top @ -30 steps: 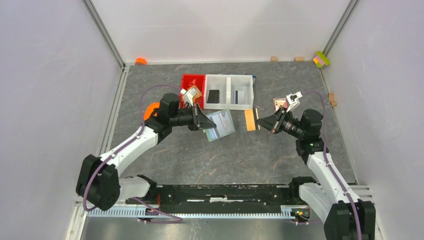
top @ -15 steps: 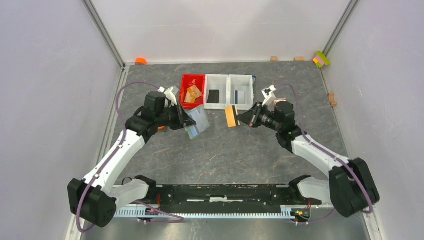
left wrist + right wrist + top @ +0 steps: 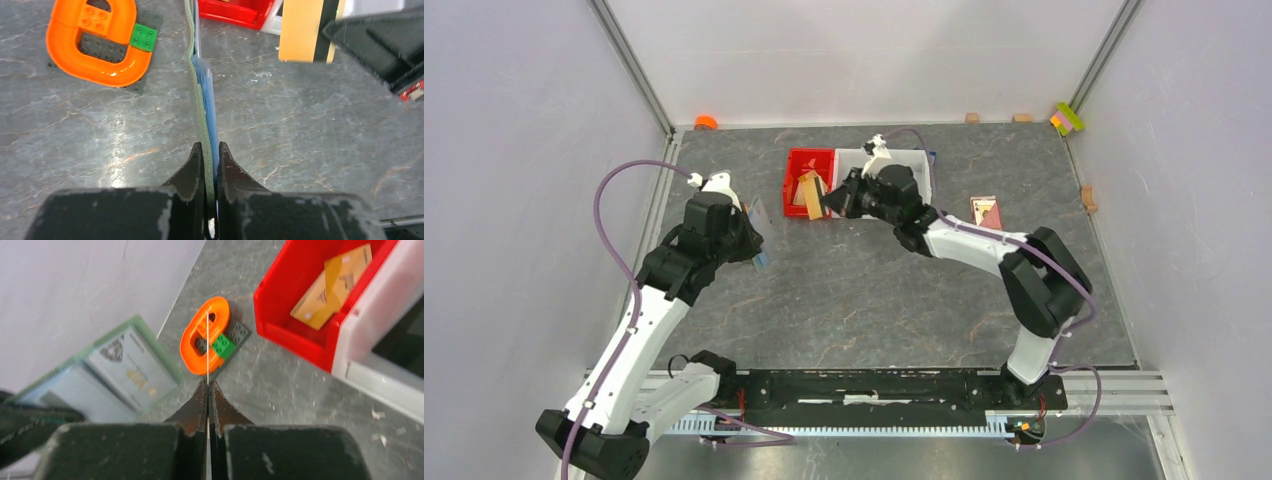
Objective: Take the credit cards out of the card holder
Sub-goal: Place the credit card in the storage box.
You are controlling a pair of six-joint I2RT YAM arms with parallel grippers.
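Left gripper (image 3: 211, 152) is clamped on the holder (image 3: 199, 100), edge-on ahead. Right gripper (image 3: 208, 387) pinches a tan card (image 3: 301, 30); red bin (image 3: 295, 337) ahead-right.

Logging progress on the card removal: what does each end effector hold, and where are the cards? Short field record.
left end effector: shut on card holder, blue card inside
right end effector: shut on tan card, beside red bin
red bin contents: binned card, tan-gold
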